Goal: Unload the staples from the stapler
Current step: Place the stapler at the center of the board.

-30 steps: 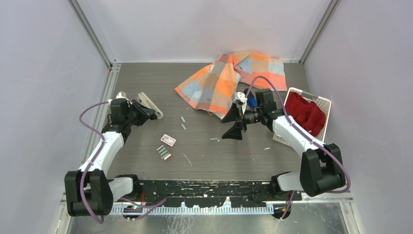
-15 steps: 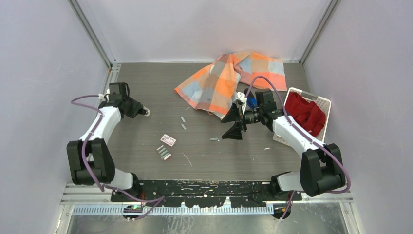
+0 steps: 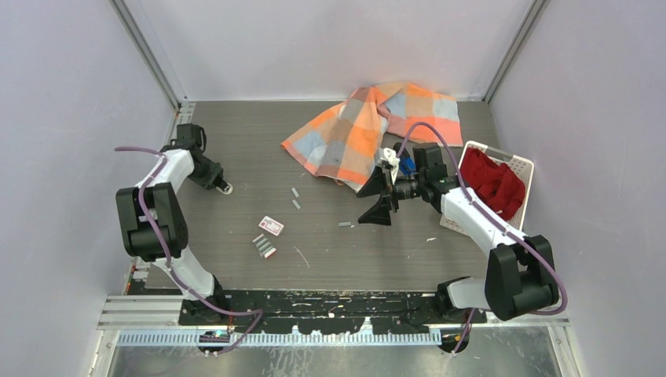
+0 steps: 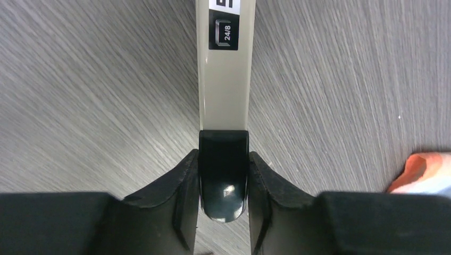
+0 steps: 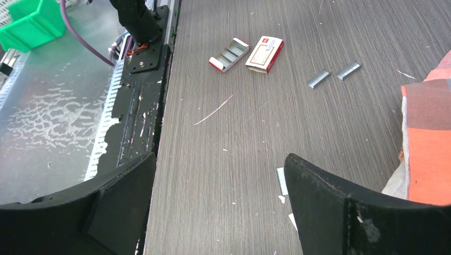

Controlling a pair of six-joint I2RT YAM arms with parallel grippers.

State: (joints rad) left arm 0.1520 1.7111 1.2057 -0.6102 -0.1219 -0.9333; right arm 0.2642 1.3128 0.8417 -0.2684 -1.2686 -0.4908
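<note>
My left gripper (image 4: pixel 223 180) is shut on the black rear end of a slim beige-grey stapler (image 4: pixel 223 79) with a "24/8" label, which points away over the tabletop. In the top view the left gripper (image 3: pixel 219 185) is at the far left and hides most of the stapler. Grey staple strips (image 3: pixel 296 198) lie mid-table, one more (image 3: pixel 345 225) near my right gripper (image 3: pixel 377 206), which is open and empty. The right wrist view shows two strips (image 5: pixel 334 74) ahead of the right gripper (image 5: pixel 220 207).
A small white-and-red box (image 3: pixel 272 226) and its tray holding strips (image 3: pixel 263 247) lie left of centre, also seen in the right wrist view (image 5: pixel 264 53). An orange-and-blue checked cloth (image 3: pixel 377 129) lies at the back. A white basket (image 3: pixel 522 166) with red fabric stands right.
My left arm has moved down and left and its wrist has turned down, so the stapler that stuck out to the right is now mostly hidden. The right arm has not moved.
</note>
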